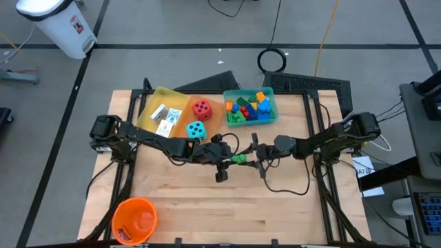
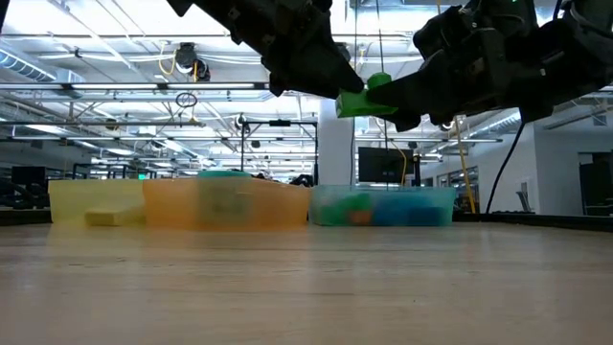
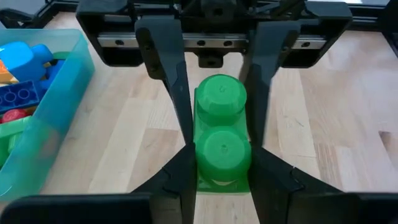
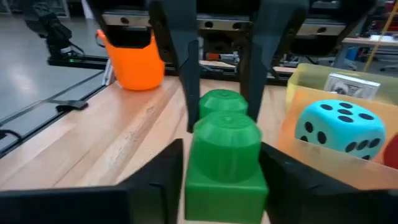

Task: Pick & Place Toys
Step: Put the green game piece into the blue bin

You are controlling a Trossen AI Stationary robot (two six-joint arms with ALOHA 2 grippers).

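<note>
A green two-stud brick [image 1: 239,159] is up in the air over the middle of the table, between my two grippers. My left gripper [image 1: 227,158] comes from the left and is shut on it. My right gripper [image 1: 253,158] comes from the right and is still closing on it. The low view shows the brick [image 2: 369,99] high above the tabletop, studs up. A red die [image 1: 202,107] and a cyan die [image 1: 196,129] lie in the orange tray. White cards [image 1: 165,117] lie in the yellow tray. Several bricks [image 1: 249,107] fill the teal tray. My left gripper [image 3: 224,180] pinches the brick's two long sides at its left end [image 3: 205,163] between its two fingers. The fingers slope down from the table's left and lie along the brick. The brick is lifted clear, studs up. My right gripper [image 4: 224,186] is closing on the brick's two long sides at its right end [image 4: 199,177] with its two fingers. The fingers come level from the table's right and lie along the brick, facing the left gripper's fingers [image 4: 186,68].
The yellow tray [image 1: 148,103], the orange tray [image 1: 215,120] and the teal tray [image 1: 273,103] stand side by side along the far edge. An orange bucket [image 1: 134,219] stands at the near left corner. Bare wood lies under and in front of the grippers.
</note>
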